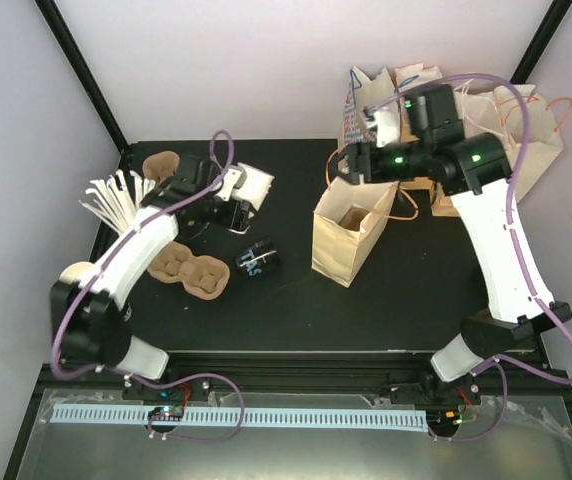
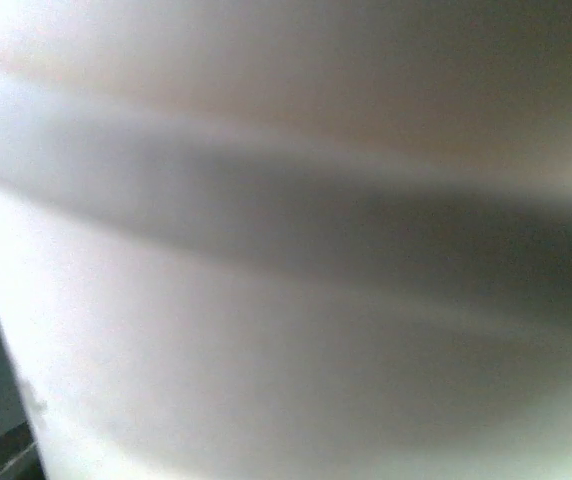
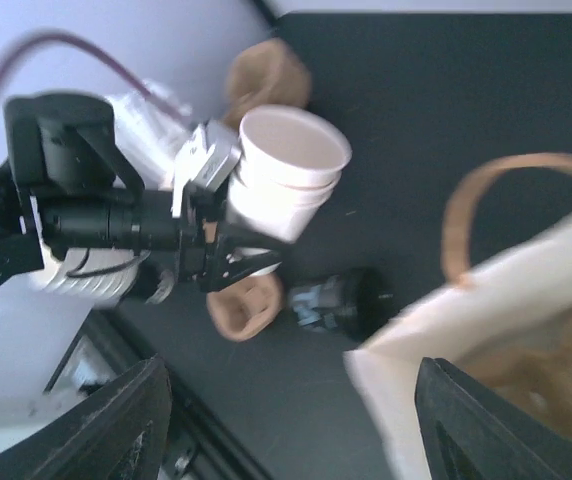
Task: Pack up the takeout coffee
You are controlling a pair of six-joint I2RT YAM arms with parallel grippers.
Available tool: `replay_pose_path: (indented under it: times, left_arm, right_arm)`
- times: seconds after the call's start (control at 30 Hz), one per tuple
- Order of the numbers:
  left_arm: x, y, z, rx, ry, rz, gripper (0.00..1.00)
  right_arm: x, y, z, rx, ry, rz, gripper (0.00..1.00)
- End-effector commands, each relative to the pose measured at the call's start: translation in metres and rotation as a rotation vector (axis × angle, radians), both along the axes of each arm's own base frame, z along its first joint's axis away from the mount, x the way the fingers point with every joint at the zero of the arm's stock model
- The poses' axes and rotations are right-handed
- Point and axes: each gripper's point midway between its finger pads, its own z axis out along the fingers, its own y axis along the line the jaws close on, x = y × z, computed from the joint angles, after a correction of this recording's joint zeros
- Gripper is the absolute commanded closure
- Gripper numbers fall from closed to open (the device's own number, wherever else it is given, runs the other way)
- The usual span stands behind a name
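My left gripper is shut on a white, lidless paper cup and holds it above the table's back left. In the right wrist view the cup looks like two nested cups, upright, clamped low on its side by the left gripper. No black lettering shows on it, so I cannot tell whether it is the lettered cup. The left wrist view is filled by a blurred white cup wall. No black lid is in view. My right gripper is open and empty above the open brown paper bag, with its fingers wide apart.
A black cup with pale lettering lies on its side mid-table and also shows in the right wrist view. A pulp cup carrier lies by the left arm. Another pulp piece and white strips are at back left. More bags stand at back right.
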Motion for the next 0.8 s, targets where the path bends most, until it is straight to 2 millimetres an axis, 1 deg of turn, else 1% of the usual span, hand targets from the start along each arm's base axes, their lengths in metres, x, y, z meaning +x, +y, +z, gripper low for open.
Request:
replay_pose_path:
  times: [0.0, 0.07, 0.13, 0.23, 0.37, 0.5, 0.57, 0.63, 0.77]
  left_arm:
    - [-0.031, -0.033, 0.091, -0.298, -0.295, -0.133, 0.33]
    - [-0.054, -0.037, 0.116, -0.382, -0.381, -0.183, 0.33]
    - [-0.074, -0.04, 0.133, -0.441, -0.458, -0.226, 0.33]
    - [-0.1, -0.039, 0.146, -0.503, -0.551, -0.265, 0.33]
    - [-0.121, -0.036, 0.146, -0.553, -0.618, -0.295, 0.32]
    - [-0.136, -0.034, 0.143, -0.548, -0.654, -0.318, 0.31]
    - [-0.137, -0.03, 0.139, -0.52, -0.674, -0.308, 0.3]
    - [-0.138, -0.028, 0.134, -0.489, -0.692, -0.306, 0.3]
    - [-0.14, -0.026, 0.13, -0.451, -0.712, -0.319, 0.3]
  right_arm:
    - [-0.037, 0.063, 0.016, 0.047, -0.106, 0.28, 0.31]
    - [-0.049, 0.082, 0.013, 0.027, -0.141, 0.34, 0.32]
    - [-0.055, 0.094, 0.008, 0.013, -0.148, 0.371, 0.31]
    - [-0.05, 0.1, -0.001, 0.006, -0.094, 0.327, 0.32]
    - [-0.044, 0.107, -0.006, 0.056, 0.022, 0.242, 0.38]
    - [-0.049, 0.119, -0.001, 0.135, 0.103, 0.229, 0.39]
    - [-0.053, 0.123, 0.0, 0.161, 0.154, 0.22, 0.39]
    - [-0.054, 0.124, -0.001, 0.149, 0.177, 0.203, 0.39]
    - [-0.059, 0.123, -0.021, 0.042, 0.238, 0.16, 0.39]
